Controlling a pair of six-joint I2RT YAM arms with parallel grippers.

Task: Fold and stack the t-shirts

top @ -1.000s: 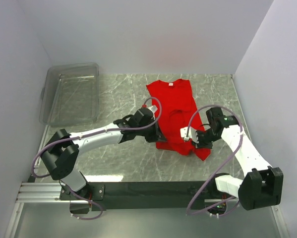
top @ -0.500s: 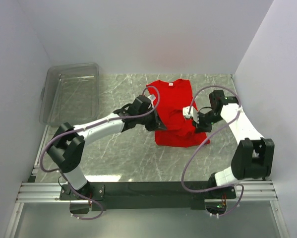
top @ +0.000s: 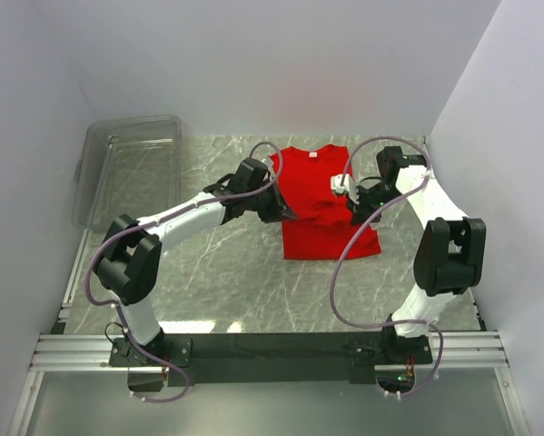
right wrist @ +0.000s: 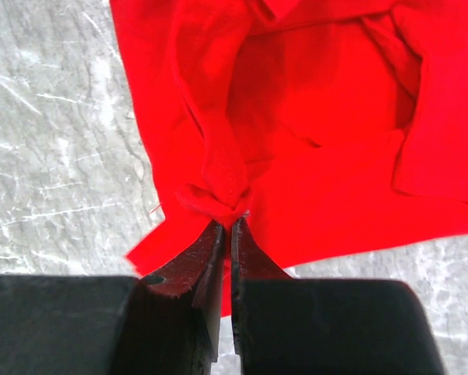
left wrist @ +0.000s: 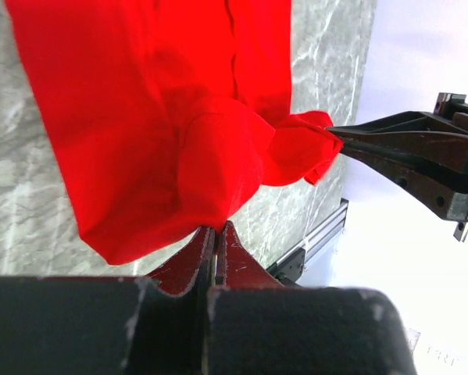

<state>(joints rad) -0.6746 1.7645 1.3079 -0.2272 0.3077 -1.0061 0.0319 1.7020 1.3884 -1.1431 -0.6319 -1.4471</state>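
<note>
While both arms pinch it from opposite sides, the red t-shirt (top: 331,238) in the overhead view lies doubled on the far middle of the marble tabletop (top: 226,277), with its white neck label (top: 312,155) toward the far wall. The left gripper (top: 281,211) is clamped on the shirt's left edge and the right gripper (top: 353,207) on its right edge. This looks like a near-to-far fold half done, with the raised layer carried evenly between them. Bare table lies nearer than the folded edge and also to the left, where the clear plastic bin (top: 131,173) sits well apart. To the right the shirt comes near the table edge and the white wall, so the right arm has less room.

From the left wrist, the jaws are closed tight on a puckered fold of red cloth. The other gripper's tips bite a second bunch further right, and the cloth sags between the two.

From the right wrist, the jaws pinch a twisted knot at the shirt's edge above grey table, and the lower layer lies flat beyond.
</note>
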